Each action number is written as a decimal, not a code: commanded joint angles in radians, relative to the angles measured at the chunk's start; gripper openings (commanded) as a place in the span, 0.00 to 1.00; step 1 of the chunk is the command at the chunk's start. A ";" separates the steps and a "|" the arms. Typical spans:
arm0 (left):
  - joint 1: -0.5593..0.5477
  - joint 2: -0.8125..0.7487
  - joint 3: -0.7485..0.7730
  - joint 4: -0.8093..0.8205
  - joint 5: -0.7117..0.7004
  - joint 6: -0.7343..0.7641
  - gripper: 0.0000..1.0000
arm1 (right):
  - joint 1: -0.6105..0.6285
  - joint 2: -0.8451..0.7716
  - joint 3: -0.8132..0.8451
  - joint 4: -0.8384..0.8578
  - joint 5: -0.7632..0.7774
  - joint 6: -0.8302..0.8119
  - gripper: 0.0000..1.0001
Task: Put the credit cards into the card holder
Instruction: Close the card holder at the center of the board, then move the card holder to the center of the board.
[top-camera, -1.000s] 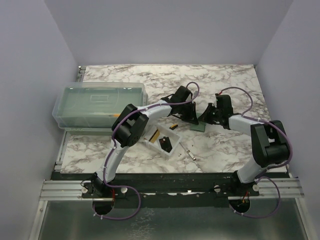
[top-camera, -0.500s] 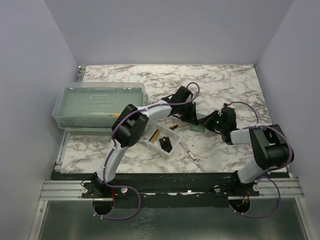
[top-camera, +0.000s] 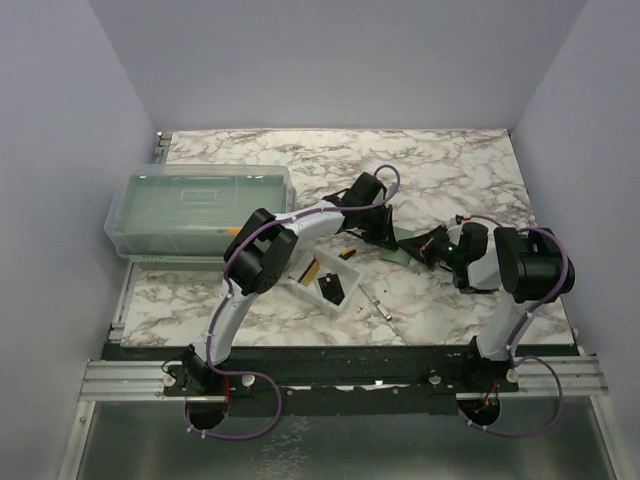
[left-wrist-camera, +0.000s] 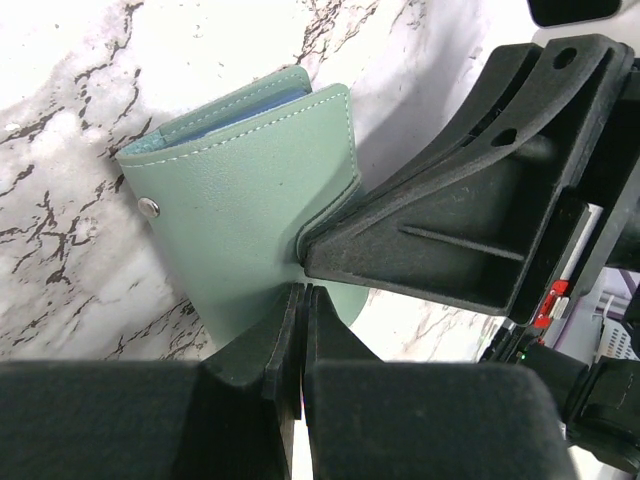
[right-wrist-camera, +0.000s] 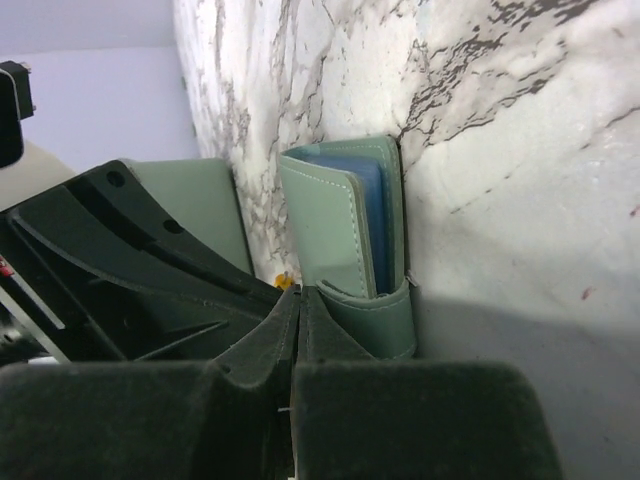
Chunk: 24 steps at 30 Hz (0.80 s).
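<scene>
The sage-green card holder (top-camera: 403, 248) lies mid-table between both grippers. In the left wrist view the card holder (left-wrist-camera: 240, 190) shows its snap button and a blue inside edge. My left gripper (left-wrist-camera: 303, 292) is shut with its tips pinching the holder's lower flap. My right gripper (right-wrist-camera: 303, 298) is shut at the holder's (right-wrist-camera: 345, 225) near edge, apparently on its front cover, beside the strap. From above, the left gripper (top-camera: 388, 237) and right gripper (top-camera: 425, 245) face each other across the holder. A black card (top-camera: 331, 288) and a gold card (top-camera: 311, 270) lie in the clear tray (top-camera: 297, 284).
A large translucent lidded box (top-camera: 195, 210) stands at the back left. An orange-handled tool (top-camera: 348, 253) lies next to the tray. A small metal piece (top-camera: 379, 304) lies in front of the holder. The right arm's finger (left-wrist-camera: 450, 230) fills the left wrist view's right side.
My right arm has turned its wrist, its gripper staying at the card holder's right edge. The left arm has stayed put.
</scene>
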 joint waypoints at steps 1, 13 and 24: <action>0.010 -0.005 -0.029 -0.083 -0.056 0.034 0.00 | -0.048 0.129 -0.077 -0.190 0.072 -0.015 0.00; 0.011 -0.210 0.088 -0.169 0.056 0.032 0.48 | -0.041 -0.365 0.243 -0.981 0.121 -0.572 0.44; 0.014 -0.553 0.015 -0.235 -0.006 0.044 0.77 | 0.197 -0.354 0.495 -1.370 0.543 -0.599 1.00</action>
